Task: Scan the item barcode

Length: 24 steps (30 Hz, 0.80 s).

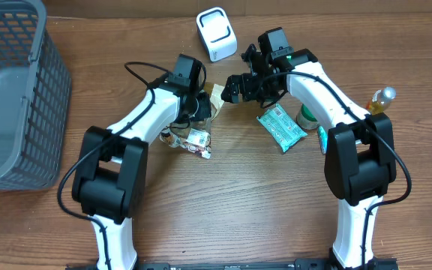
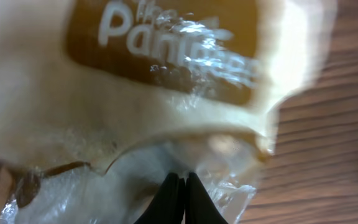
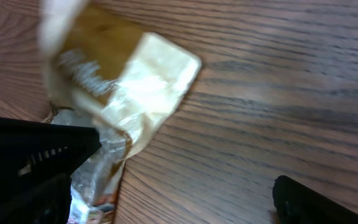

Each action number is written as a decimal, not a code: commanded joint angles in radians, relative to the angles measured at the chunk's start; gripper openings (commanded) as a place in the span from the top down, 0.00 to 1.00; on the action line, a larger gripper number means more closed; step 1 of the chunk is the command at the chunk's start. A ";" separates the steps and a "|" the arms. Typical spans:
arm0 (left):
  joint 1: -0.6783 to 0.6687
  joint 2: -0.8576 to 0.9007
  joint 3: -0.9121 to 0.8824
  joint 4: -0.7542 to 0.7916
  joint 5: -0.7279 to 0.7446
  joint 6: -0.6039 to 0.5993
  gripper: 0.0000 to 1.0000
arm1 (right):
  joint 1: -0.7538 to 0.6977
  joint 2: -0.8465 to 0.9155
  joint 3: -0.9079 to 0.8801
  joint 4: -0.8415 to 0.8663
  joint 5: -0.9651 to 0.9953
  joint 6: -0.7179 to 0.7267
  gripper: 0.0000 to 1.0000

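The left gripper [image 2: 182,194] is pinching the clear window of the packet [image 2: 166,87], its fingers pressed tight together on the film. The cream and brown packet is being held over the table [image 1: 238,217] near the middle, below the scanner [image 1: 216,34] and apart from it. The right gripper [image 1: 235,88] is hovering just beside the packet's edge, jaws spread wide and gripping nothing. Bare wood is lying open between the packet and the scanner, and across the whole near side. The packet's printed end is lying just below the left gripper. A green pack [image 1: 280,126] is sitting near the right arm. The basket [image 1: 51,82] is standing well apart at the left edge.
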State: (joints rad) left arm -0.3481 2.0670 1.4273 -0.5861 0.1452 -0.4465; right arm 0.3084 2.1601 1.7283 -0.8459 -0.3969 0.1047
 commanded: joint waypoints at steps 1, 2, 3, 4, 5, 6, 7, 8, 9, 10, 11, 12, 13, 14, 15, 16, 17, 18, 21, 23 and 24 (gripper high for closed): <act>-0.015 0.056 -0.005 -0.038 0.043 0.026 0.96 | -0.036 0.000 0.021 -0.003 -0.010 0.015 0.00; -0.015 0.056 -0.005 -0.048 0.078 0.063 0.96 | -0.042 0.000 0.021 -0.005 -0.011 0.024 0.00; -0.015 0.053 -0.004 -0.058 0.127 0.109 0.96 | -0.050 0.000 0.021 -0.009 -0.026 0.023 0.00; -0.014 0.048 -0.004 -0.066 0.183 0.160 0.96 | -0.059 0.000 0.021 -0.014 -0.046 0.023 0.00; -0.011 0.044 -0.003 -0.074 0.228 0.201 0.95 | -0.068 0.000 0.021 -0.018 -0.063 0.023 0.00; -0.008 0.040 -0.001 -0.089 0.279 0.252 0.93 | -0.076 0.000 0.021 -0.024 -0.078 0.023 0.00; -0.005 0.035 0.003 -0.110 0.324 0.306 0.91 | -0.084 0.000 0.021 -0.031 -0.095 0.023 0.00; -0.003 0.032 0.008 -0.134 0.351 0.348 0.89 | -0.090 0.000 0.021 -0.037 -0.106 0.023 0.00; 0.001 0.029 0.016 -0.174 0.369 0.399 0.88 | -0.097 0.000 0.021 -0.047 -0.116 0.023 0.00; 0.005 0.027 0.031 -0.230 0.372 0.451 0.87 | -0.101 0.000 0.021 -0.059 -0.123 0.022 0.00; 0.008 0.027 0.043 -0.272 0.370 0.488 0.87 | -0.103 0.000 0.021 -0.070 -0.125 0.019 0.00; 0.010 0.027 0.058 -0.319 0.367 0.526 0.87 | -0.103 0.000 0.021 -0.082 -0.126 0.011 0.00; 0.014 0.027 0.074 -0.368 0.366 0.565 0.87 | -0.103 0.000 0.021 -0.097 -0.129 -0.007 0.00; 0.018 0.027 0.094 -0.418 0.362 0.598 0.87 | -0.103 0.000 0.021 -0.112 -0.130 -0.024 0.00; 0.023 0.027 0.119 -0.468 0.353 0.617 0.86 | -0.103 0.000 0.021 -0.127 -0.132 -0.038 0.00; 0.029 0.027 0.148 -0.510 0.341 0.619 0.84 | -0.101 0.000 0.021 -0.140 -0.134 -0.051 0.00; 0.035 0.026 0.176 -0.545 0.339 0.618 0.82 | -0.100 0.000 0.021 -0.156 -0.133 -0.058 0.00; 0.040 0.025 0.208 -0.579 0.339 0.616 0.81 | -0.100 0.000 0.021 -0.172 -0.134 -0.061 0.00; 0.051 0.025 0.293 -0.663 0.339 0.579 0.80 | -0.100 0.000 0.021 -0.227 -0.174 -0.094 0.00; 0.056 0.025 0.333 -0.719 0.307 0.527 0.81 | -0.100 0.000 0.021 -0.289 -0.258 -0.175 0.00; 0.057 0.025 0.336 -0.734 0.258 0.486 0.84 | -0.099 0.000 0.021 -0.313 -0.271 -0.192 0.00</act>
State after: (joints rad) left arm -0.3031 2.0865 1.7134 -1.2762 0.4637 0.1001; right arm 0.2047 2.1601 1.7290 -1.1137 -0.5632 0.0200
